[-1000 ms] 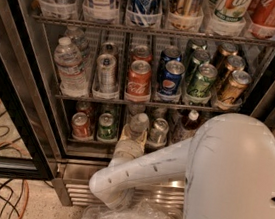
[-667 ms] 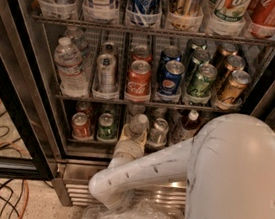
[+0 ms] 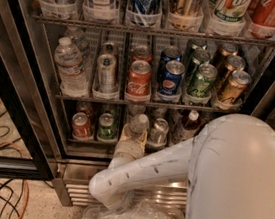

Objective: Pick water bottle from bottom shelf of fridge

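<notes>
Nothing has shifted over the last second: the white jointed arm [image 3: 160,170] reaches from the lower right into the tall black-framed drinks fridge [image 3: 9,89]. Its tool [image 3: 128,149] sits at the front of the silver wire bottom shelf [image 3: 80,139], right at the base of the small clear plastic water bottle [image 3: 138,126] with the white cap. The bottle stands upright in a middle lane, beside a short green can [image 3: 106,126] (a red can [image 3: 81,124] is further left). Whether the tool is clenched or released cannot be told; the standstill suggests a grasp being settled, the lift not yet begun
</notes>
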Robot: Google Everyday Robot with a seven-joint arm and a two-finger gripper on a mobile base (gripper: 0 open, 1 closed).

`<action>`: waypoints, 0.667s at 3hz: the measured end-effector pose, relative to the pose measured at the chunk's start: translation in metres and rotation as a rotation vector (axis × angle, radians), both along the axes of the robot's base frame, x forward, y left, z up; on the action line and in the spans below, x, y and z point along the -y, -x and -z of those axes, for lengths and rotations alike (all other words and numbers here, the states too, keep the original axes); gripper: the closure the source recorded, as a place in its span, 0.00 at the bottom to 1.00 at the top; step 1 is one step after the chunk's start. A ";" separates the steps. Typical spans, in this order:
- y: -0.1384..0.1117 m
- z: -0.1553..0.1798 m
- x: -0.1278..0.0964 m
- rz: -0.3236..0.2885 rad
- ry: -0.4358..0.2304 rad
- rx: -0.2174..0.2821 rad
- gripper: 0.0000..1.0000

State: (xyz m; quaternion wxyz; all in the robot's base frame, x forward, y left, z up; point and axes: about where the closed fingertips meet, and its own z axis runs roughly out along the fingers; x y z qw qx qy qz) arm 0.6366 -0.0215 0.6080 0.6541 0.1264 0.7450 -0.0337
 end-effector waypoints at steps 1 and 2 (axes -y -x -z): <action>0.003 -0.005 0.001 0.002 0.005 0.006 1.00; 0.006 -0.007 0.001 -0.002 0.009 0.008 1.00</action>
